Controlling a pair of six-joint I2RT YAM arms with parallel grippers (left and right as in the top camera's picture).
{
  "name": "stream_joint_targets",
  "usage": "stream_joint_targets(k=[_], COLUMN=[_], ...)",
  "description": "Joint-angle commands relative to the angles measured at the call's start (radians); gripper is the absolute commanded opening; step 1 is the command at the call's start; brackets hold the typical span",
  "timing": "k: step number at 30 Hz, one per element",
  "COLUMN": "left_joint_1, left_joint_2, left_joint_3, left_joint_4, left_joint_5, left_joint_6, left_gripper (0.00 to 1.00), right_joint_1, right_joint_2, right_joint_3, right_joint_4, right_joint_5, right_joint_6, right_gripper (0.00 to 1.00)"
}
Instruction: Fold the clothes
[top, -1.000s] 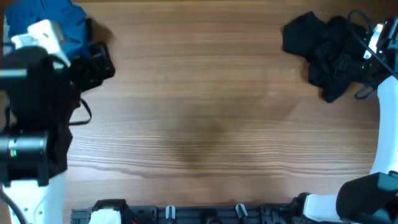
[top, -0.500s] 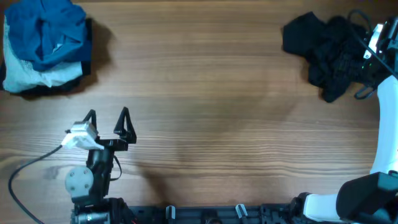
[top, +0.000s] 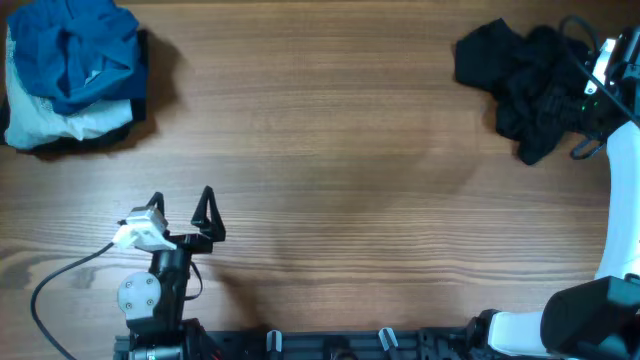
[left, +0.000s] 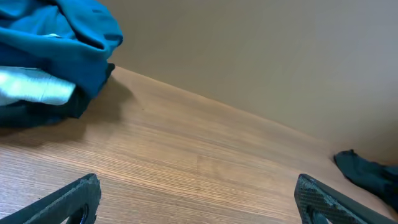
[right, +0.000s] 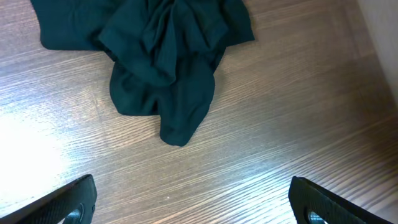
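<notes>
The clothes (top: 70, 40) lie heaped far left (atop a pile (top: 95, 123)), well beyond our left gripper (top: 181, 197), jaws spread and empty; our right gripper (right: 191, 183) gapes too.

Matt grained wood table (top: 350, 150), blue garment (top: 75, 40) of soft cloth

Left arm (top: 160, 285) black with grey round joint cap (top: 138, 295), white wrist camera housing (top: 140, 233), black looping cable (top: 45, 285) and tapered textured black fingers (top: 207, 208); right arm (top: 620, 200) white-shelled with black joints
</notes>
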Motion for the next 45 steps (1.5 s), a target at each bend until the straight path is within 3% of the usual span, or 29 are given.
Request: stream_joint_targets(k=[1,20,23,31,36,39,43,45], left_joint_1=[-0.008,-0.008,-0.008,-0.008,-0.008,-0.008,-0.008,-0.008], left_joint_2=[-0.008,-0.008,-0.008,-0.008,-0.008,-0.008,-0.008,-0.008], left_joint_3=[-0.008,-0.008,-0.008,-0.008,-0.008,-0.008,-0.008,-0.008], left_joint_4=[0.000,0.000,0.000,0.000,0.000,0.000,0.000,0.000], left_joint_5=[-0.010,-0.010,-0.010,-0.010,-0.010,-0.010,-0.010,-0.010], left_joint_6=[-0.010,-0.010,-0.010,-0.010,-0.010,-0.010,-0.010,-0.010], left_gripper=[1.00,1.00,1.00,1.00,1.00,1.00,1.00,1.00], right_joint_1=[0.002,0.002,0.014,0.172,0.171,0.168,0.168,0.168], right_joint_2=[0.011,-0.002,-0.084,-0.521,-0.788,-0.938,-1.093,-1.168], right_joint_3=[0.000,-0.002,-0.003,-0.062,-0.212,-0.378,-0.678,-0.888], right_joint_4=[0.003,0.003,0.002,0.005,0.001,-0.003,0.340,0.649], right_joint_5=[0.018,0.013,0.014,0.014,0.014,-0.084,-0.222,-0.309], right_joint_6=[-0.005,-0.005,-0.005,-0.006,-0.005,0.007,0.203,0.319], right_gripper=[1.00,1.00,1.00,1.00,1.00,1.00,1.00,1.00])
